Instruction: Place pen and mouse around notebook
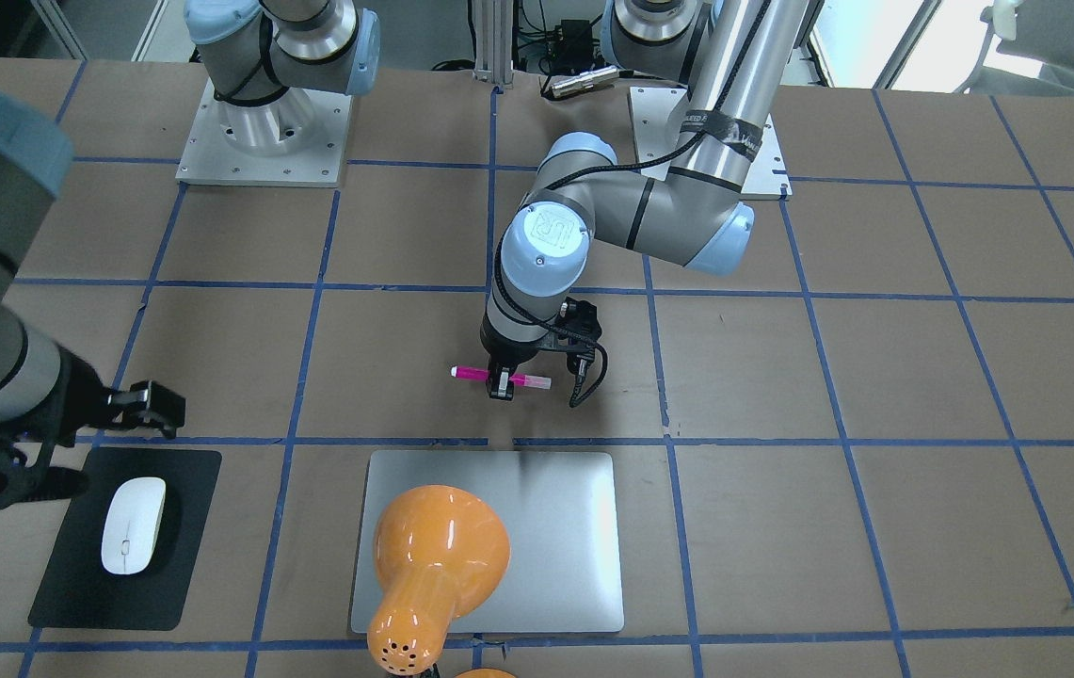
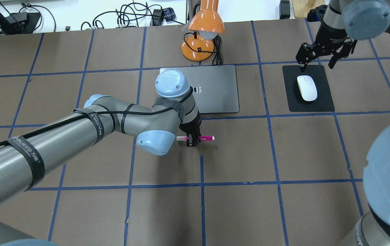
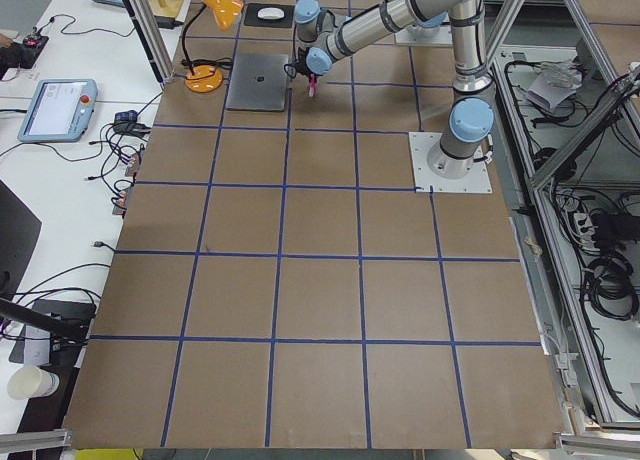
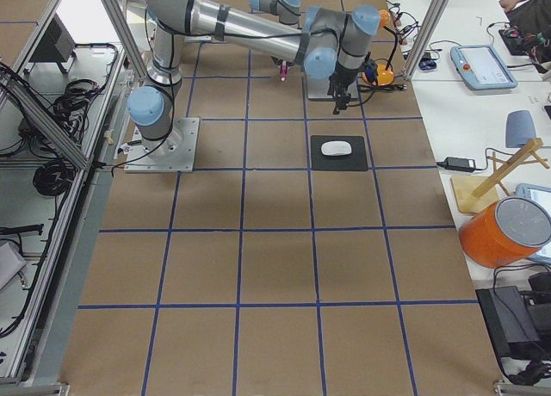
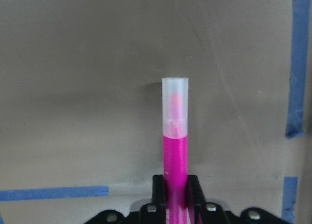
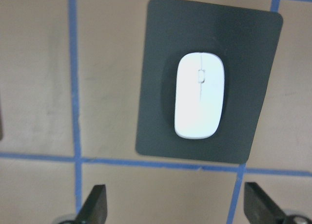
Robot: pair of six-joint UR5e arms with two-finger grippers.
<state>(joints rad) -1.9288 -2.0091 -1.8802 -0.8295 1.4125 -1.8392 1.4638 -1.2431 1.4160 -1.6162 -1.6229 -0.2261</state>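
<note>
My left gripper [image 2: 192,140] is shut on the middle of the magenta pen [image 2: 207,138], which lies level, low over the table, just off the near edge of the silver notebook [image 2: 219,89]. In the left wrist view the pen [image 5: 174,153] sticks out from between the fingers [image 5: 193,186], pale cap forward. The white mouse [image 2: 307,88] rests on a black mat [image 2: 325,103] to the notebook's right. My right gripper [image 2: 324,57] hangs open above the mat's far edge, holding nothing. The right wrist view looks straight down on the mouse [image 6: 200,102].
An orange desk lamp [image 2: 204,25] stands at the notebook's far edge, and its shade overhangs the notebook [image 1: 555,537] in the front-facing view. Its cable lies beside its base. Blue tape lines grid the brown table.
</note>
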